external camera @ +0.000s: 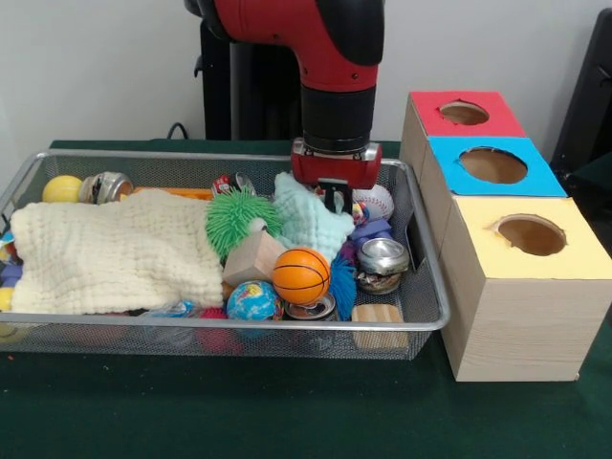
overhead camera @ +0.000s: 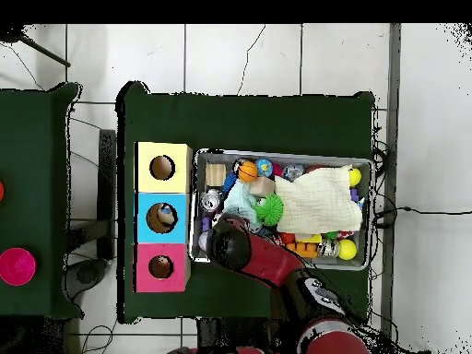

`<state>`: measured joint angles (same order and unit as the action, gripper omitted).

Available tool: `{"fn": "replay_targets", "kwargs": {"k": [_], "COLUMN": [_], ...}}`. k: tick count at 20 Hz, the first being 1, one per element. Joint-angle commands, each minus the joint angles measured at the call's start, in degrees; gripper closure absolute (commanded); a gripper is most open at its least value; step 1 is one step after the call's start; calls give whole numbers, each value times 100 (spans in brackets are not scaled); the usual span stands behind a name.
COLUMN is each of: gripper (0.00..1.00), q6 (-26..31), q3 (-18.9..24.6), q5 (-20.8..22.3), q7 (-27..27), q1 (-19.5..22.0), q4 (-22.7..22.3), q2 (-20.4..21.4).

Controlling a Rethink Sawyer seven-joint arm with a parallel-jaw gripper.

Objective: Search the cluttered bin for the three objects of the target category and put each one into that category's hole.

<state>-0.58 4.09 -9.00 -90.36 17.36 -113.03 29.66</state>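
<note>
My gripper [external camera: 334, 199] hangs low over the right part of the wire bin [external camera: 435, 320], just behind a pale green cloth [external camera: 308, 220] and next to a baseball [external camera: 376, 200]. An orange basketball [external camera: 301, 275], a globe ball [external camera: 252, 300], a green spiky ball [external camera: 238, 216], two wooden blocks [external camera: 252, 258] [external camera: 379, 323] and silver cans [external camera: 383, 262] [external camera: 107, 186] lie in the bin. Right of the bin stand the red box [external camera: 466, 115], the blue box [external camera: 491, 165] and the yellow box [external camera: 529, 235], each with a hole. From above, the arm [overhead camera: 241, 251] hides the gripper, and something pale lies in the blue box's hole [overhead camera: 165, 217].
A large cream cloth [external camera: 115, 253] covers the left half of the bin, with a yellow ball [external camera: 62, 188] behind it. A blue spiky toy [external camera: 342, 283] sits by the basketball. In the overhead view a second green table [overhead camera: 32, 194] at the left carries a magenta disc [overhead camera: 16, 265].
</note>
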Motion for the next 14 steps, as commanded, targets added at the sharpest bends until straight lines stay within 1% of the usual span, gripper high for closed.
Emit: {"fn": "replay_targets", "kwargs": {"k": [1, 2, 3, 4, 6, 9, 11, 14], "gripper": [100, 100, 100, 100, 100, 100, 100, 100], "q6": [647, 701, 834, 744, 1312, 2151, 2748, 3477], "q3": [26, -39, -81, 82, 0, -237, -471, -459], "q5": [-341, -359, -396, -398, -495, -507, -393, -188], "q7": [-1170, -1166, -1193, -1245, -1240, -1193, -1107, -831], "q1": [-310, -373, -443, -319, -366, -464, -552, -347], "q4": [235, 287, 277, 202, 243, 423, 695, 914], "q2": [265, 295, 495, 625, 881, 1259, 1442, 1608]}}
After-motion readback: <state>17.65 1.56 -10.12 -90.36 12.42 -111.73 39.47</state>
